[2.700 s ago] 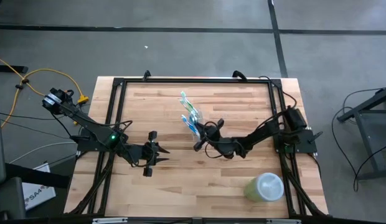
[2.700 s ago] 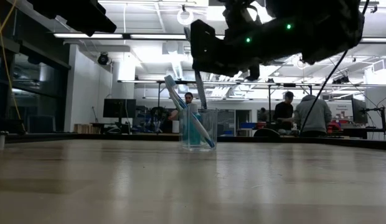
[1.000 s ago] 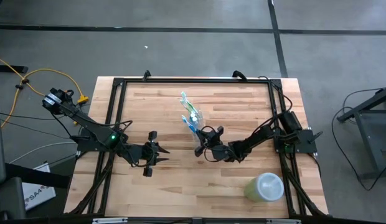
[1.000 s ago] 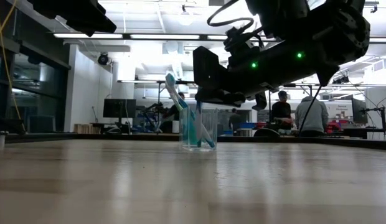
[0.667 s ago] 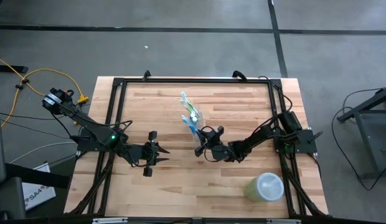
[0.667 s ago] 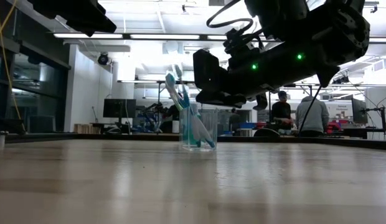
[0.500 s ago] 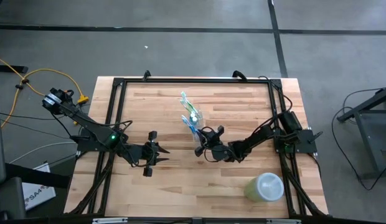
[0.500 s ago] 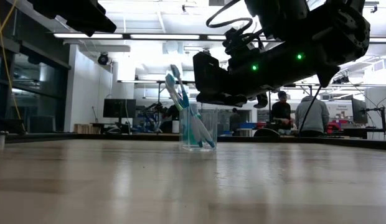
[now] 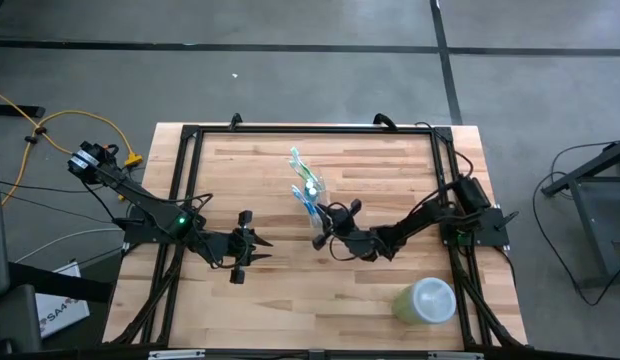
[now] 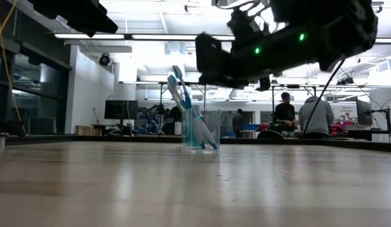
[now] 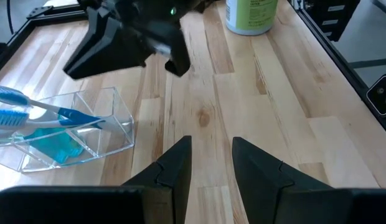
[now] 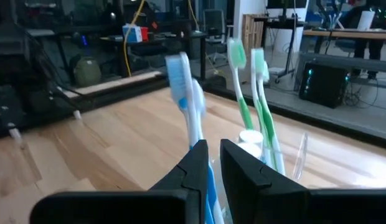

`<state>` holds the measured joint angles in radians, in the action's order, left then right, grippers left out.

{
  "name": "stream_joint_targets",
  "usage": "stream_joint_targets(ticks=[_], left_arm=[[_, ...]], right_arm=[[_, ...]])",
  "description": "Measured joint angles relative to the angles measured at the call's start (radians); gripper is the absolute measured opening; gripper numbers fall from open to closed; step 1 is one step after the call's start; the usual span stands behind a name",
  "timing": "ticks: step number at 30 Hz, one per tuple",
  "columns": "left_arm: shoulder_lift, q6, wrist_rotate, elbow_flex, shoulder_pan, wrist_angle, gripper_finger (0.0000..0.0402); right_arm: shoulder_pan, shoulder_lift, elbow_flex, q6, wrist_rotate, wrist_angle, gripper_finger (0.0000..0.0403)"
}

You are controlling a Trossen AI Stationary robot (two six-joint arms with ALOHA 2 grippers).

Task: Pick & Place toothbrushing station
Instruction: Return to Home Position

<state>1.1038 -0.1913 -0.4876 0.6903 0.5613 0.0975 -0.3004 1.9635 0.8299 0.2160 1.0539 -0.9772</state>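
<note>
A small clear cup (image 9: 318, 196) stands on its base near the table's middle. It also shows in the low view (image 10: 200, 131) and the left wrist view (image 11: 68, 134). Blue (image 12: 180, 74) and green (image 12: 240, 59) toothbrushes stand in it with their heads up, leaning over its far-left rim (image 10: 178, 79). A white tube cap (image 12: 249, 138) shows among them. My right gripper (image 9: 322, 218) hovers just near-right of the cup at the height of the brush heads (image 10: 205, 69). It is open by a narrow gap (image 12: 214, 146) and empty. My left gripper (image 9: 262, 243) waits to the left, open (image 11: 211, 146).
A larger pale green round container (image 9: 427, 300) stands at the table's near right and also shows in the left wrist view (image 11: 250, 15). A black frame (image 9: 310, 128) runs along the table's edges. People stand in the room beyond the table (image 10: 287, 110).
One toothbrush in the cup has tipped over and now leans with the others toward the far left. My right gripper has then risen from just above the cup's rim to the height of the brush heads. The cup has stayed in place.
</note>
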Motion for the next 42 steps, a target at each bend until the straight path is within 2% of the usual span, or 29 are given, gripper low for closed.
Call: stream_joint_targets(ticks=[8,14,22,29,31,33,36,40,42], left_arm=[[0.000,0.001,0.000,0.000,0.000,0.000,0.0110],[0.000,0.026,0.000,0.000,0.000,0.000,0.0110],[0.000,0.011,0.001,0.000,0.000,-0.007,0.0110],[0.000,0.010,0.001,0.000,0.000,-0.005,0.0110],[0.000,0.004,0.001,0.000,0.000,-0.005,0.0110],[0.000,-0.013,0.001,0.000,0.000,-0.005,0.0110],[0.000,0.001,0.038,0.000,0.000,-0.003,0.0110],[-0.001,0.062,0.168,0.000,-0.007,-0.021,0.0110],[-0.003,0.080,0.238,0.001,-0.025,-0.031,0.0110]], right_arm=[[-0.055,-0.099,0.000,-0.067,0.016,0.000,0.0036],[-0.112,-0.178,0.001,-0.083,-0.039,-0.005,0.0036],[-0.216,-0.241,0.001,-0.091,-0.034,0.000,0.0036],[-0.296,-0.258,0.001,-0.306,0.153,0.003,0.0036],[-0.320,-0.258,0.000,-0.318,0.214,0.003,0.0036],[-0.345,-0.258,0.000,-0.288,0.230,0.000,0.0036],[-0.373,-0.258,0.000,-0.282,0.192,0.000,0.0036],[-0.392,-0.281,-0.008,-0.299,0.094,0.002,0.0036],[-0.385,-0.312,-0.030,-0.292,0.011,0.000,0.0036]])
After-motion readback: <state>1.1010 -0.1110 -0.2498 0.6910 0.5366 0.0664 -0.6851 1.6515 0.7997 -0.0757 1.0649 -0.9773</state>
